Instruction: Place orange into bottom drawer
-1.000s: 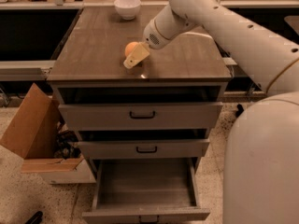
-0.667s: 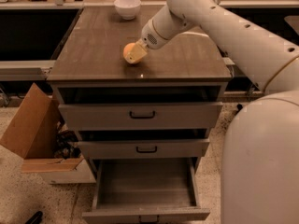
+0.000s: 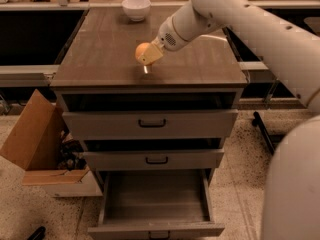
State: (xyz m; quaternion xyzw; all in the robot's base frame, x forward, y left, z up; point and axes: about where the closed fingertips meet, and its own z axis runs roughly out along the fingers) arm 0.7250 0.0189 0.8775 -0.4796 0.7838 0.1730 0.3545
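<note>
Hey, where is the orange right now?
In the camera view the orange is gripped by the pincer just above the middle of the cabinet top, nearer the camera than the white bowl, high above the open bottom drawer.

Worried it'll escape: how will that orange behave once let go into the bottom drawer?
The orange, at the gripper above the cabinet top, is round and smooth, so it will likely roll. The walls of the open bottom drawer should probably stop it. It looks firm, unlikely to squash.
</note>
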